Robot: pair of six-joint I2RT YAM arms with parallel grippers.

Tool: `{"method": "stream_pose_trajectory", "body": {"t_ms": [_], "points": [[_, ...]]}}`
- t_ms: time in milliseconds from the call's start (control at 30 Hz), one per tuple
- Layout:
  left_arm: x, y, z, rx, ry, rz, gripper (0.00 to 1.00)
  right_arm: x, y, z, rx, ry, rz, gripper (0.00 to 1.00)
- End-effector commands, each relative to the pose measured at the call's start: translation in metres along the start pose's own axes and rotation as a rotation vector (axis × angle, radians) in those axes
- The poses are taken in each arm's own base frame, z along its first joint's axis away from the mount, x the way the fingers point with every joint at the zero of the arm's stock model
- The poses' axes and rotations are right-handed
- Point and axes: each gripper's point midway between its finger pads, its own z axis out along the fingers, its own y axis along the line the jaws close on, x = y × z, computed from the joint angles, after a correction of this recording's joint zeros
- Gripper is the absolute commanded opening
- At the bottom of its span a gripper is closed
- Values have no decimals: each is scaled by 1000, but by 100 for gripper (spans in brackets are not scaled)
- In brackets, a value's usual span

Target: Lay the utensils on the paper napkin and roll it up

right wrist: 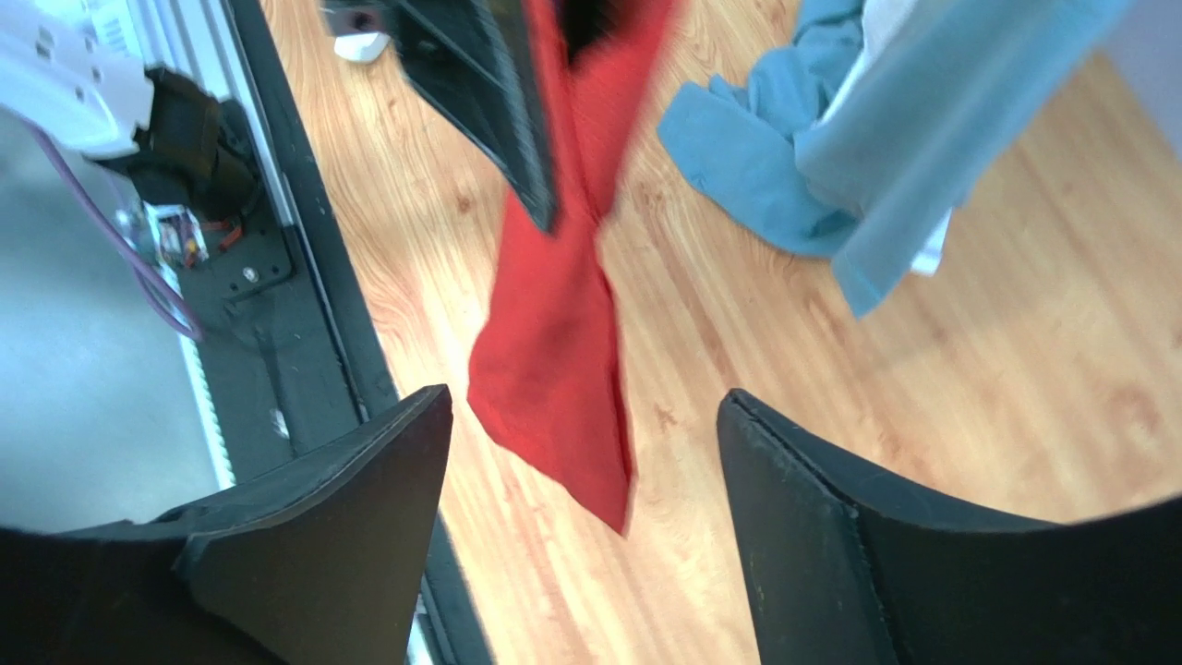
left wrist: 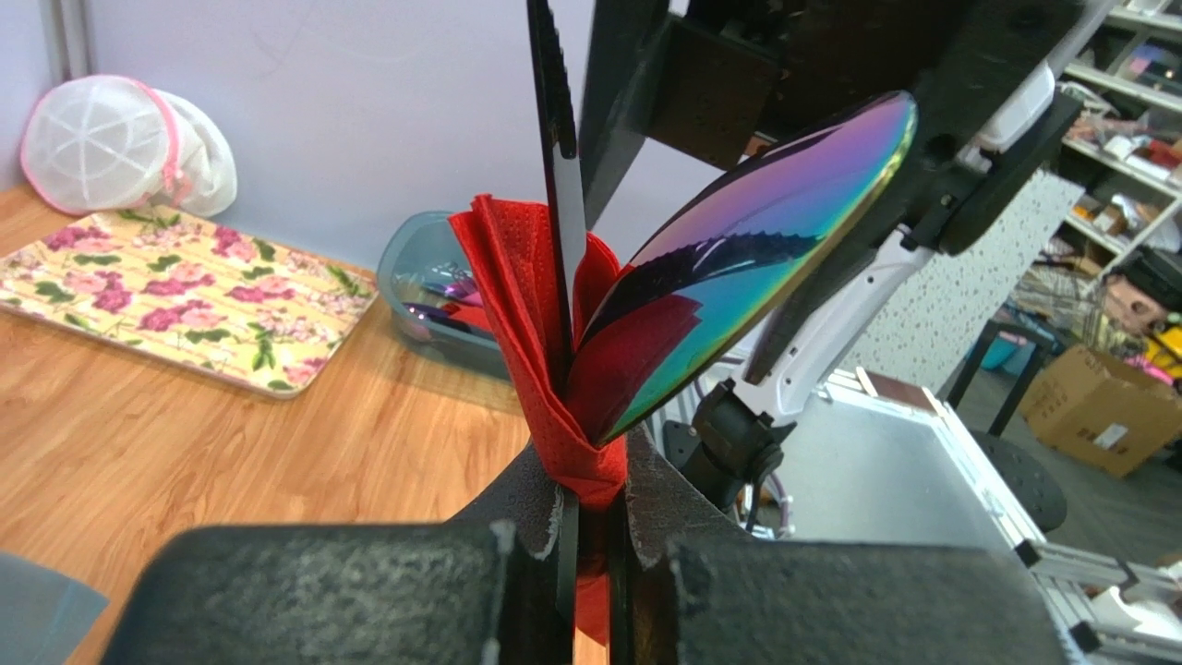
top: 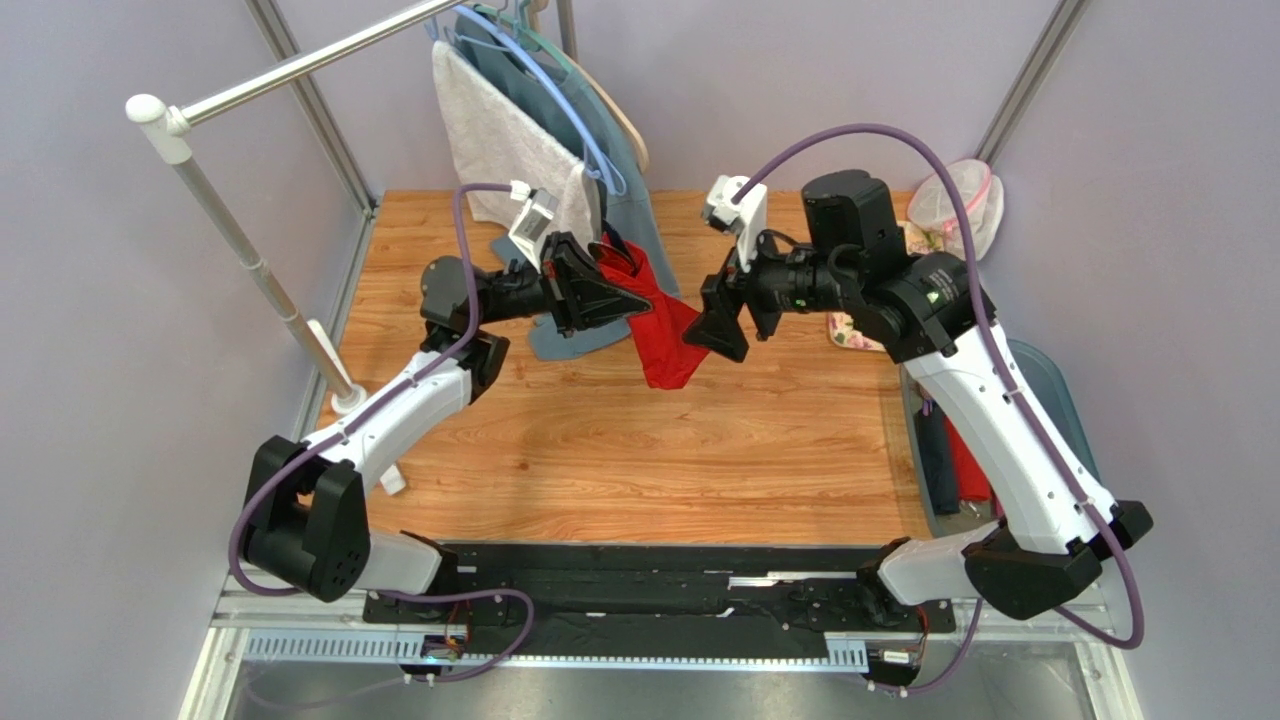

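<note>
My left pincer (top: 631,297) is clamped shut on the paper napkin (top: 661,345), holding it up in the air over the middle of the wooden counter (top: 646,450). In my left wrist view the pincer (left wrist: 590,554) squeezes the red sheet (left wrist: 507,277) at a bunched waist, and the paper flares open above the grip like a cone. Out of that cone rises a spoon (left wrist: 749,236) with a rainbow sheen, its bowl tilted away to the right. Beside it a thin dark strip (left wrist: 555,139) stands upright, edge-on, so I cannot tell which utensil it is. My right pincer (top: 706,330) faces the left one from just beside the napkin, its jaws apart and gripping nothing. In my right wrist view the pincer (right wrist: 583,402) has a black finger on either side, and the napkin (right wrist: 555,360) hangs ahead of them as a long red tail tapering to a point, touching neither finger. A blue cloth (right wrist: 756,160) lies crumpled on the counter beyond it. Further right a floral tray (left wrist: 181,298) lies flat on the wood, with a white mesh bag (left wrist: 125,146) behind it against the wall.
</note>
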Motion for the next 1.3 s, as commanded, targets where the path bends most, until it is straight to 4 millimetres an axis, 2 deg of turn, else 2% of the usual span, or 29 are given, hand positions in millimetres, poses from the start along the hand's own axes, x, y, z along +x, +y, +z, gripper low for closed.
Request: {"method": "stream_pose_trajectory", "body": {"t_ms": [0,33,100,133,167,233,300,367,533,700,867,967,1133,1233,1267], "points": [[-44,-22,4,20,-89,91,0,-5,-9,-21,18,-73,182,71],[-46,-22,4,16,-95,89,0,2,-17,-23,24,-75,251,68],[-52,-25,4,4,-112,85,0,-2,-12,-27,-41,-111,296,57],[-55,-26,4,0,-119,86,0,0,-18,-31,-46,-121,329,56],[-55,-26,4,-6,-118,81,0,-2,-9,-31,-122,-136,375,54],[-58,-30,3,-8,-119,92,0,-3,-12,-34,-164,-152,431,52],[-58,-30,3,-16,-117,92,0,-9,-3,-37,-242,-169,445,51],[-58,-30,2,-23,-115,88,0,-10,2,-39,-273,-173,435,51],[-58,-32,2,-31,-110,89,0,-12,11,-45,-297,-187,413,62],[-62,-36,2,-25,-109,91,0,-2,4,-38,-245,-171,394,63],[-64,-41,1,-17,-110,95,0,-3,0,-34,-244,-174,357,52],[-64,-43,1,-15,-110,95,0,-1,2,-30,-255,-164,358,41],[-67,-48,1,-4,-107,110,0,-7,2,-23,-267,-162,344,35],[-69,-50,1,1,-107,121,0,-11,-3,-20,-265,-165,340,18],[-68,-50,1,3,-104,123,0,-12,-5,-19,-259,-164,341,5]]}}
